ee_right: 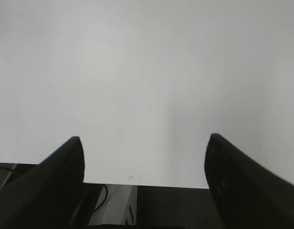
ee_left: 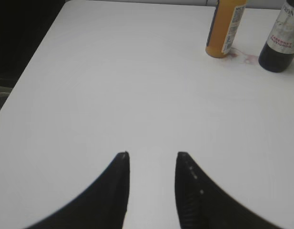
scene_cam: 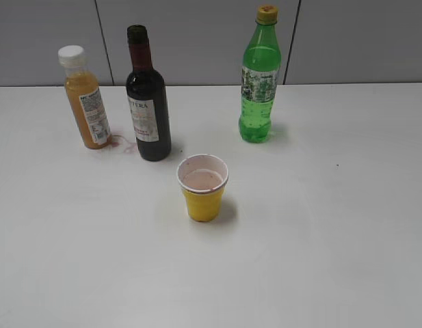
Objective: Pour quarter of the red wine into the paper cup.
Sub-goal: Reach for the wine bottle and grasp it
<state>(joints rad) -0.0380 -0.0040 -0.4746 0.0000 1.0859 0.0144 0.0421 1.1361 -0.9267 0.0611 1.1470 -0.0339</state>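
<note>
Wine bottle point(ee_left: 280, 40) upright, well beyond empty left gripper point(ee_left: 151, 157)

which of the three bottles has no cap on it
The red wine, the dark glass bottle in the middle with the white label: its neck ends in an open mouth. The orange juice bottle has a white cap, the green soda bottle a yellow one.

orange juice bottle point(scene_cam: 85, 99) upright, left | green soda bottle point(scene_cam: 260, 78) upright, right | white table point(scene_cam: 334, 239)

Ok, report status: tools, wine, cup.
Left tool open, empty; right tool open, empty. Wine bottle upright, uncapped, untouched. Paper cup before it, reddish inside. Nothing blocking.
</note>
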